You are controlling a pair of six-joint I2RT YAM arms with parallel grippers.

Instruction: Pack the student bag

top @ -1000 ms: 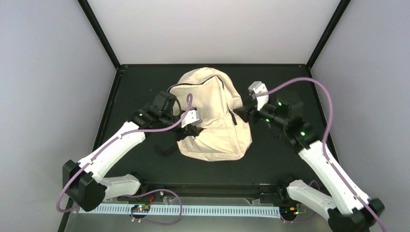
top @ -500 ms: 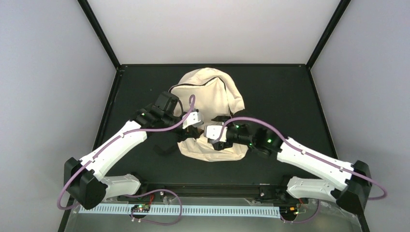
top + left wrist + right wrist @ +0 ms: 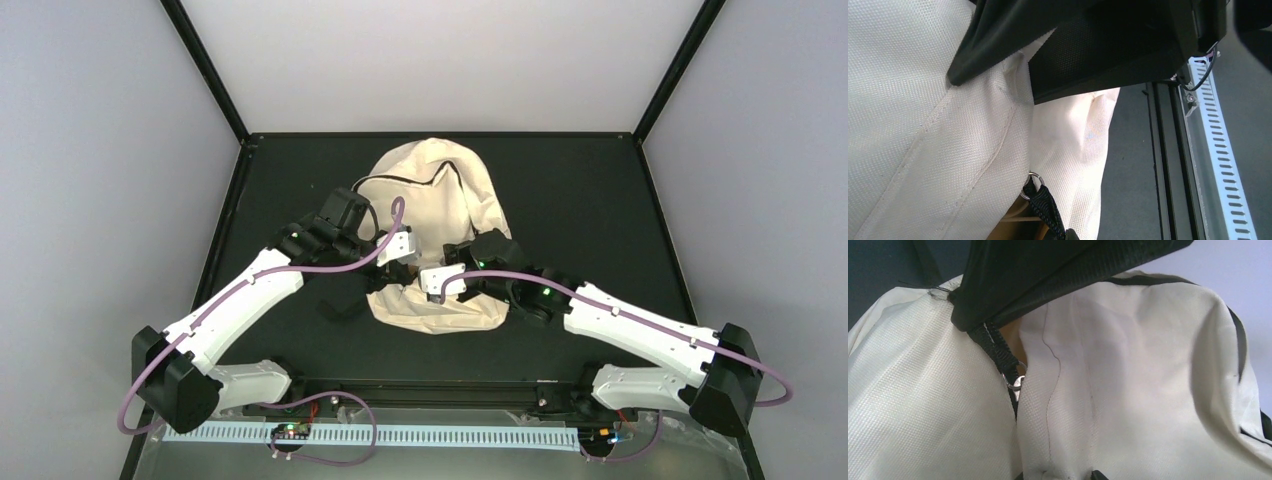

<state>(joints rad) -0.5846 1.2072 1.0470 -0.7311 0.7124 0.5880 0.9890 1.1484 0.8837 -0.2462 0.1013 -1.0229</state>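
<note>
- We see one student bag, a soft cream woven backpack with a rounded top. It lies flat at the centre of a dark matte table, and its top points to 12 o'clock.
- Two white and black arms reach in from 6 o'clock, and each trails one purple cable.
- The left gripper sits at the bag's 8 o'clock edge. Its jaws are pressed together and pinch the bag's black woven pull tab.
- The right gripper hovers low over the bag's 6 o'clock half. Its two dark fingertips stand apart with cream cloth between them, and we cannot tell whether they clamp it.
- Only the wrist views show the coarse canvas weave, the stitched seams and a small metal ring that joins the tab to the zip.
- Those views also show the other arm's black gripper across the top.
- Only the overhead view shows the bag's whole outline and its one dark curved zipper line near 11 o'clock.
- A pale perforated rail runs along the near edge.
</note>
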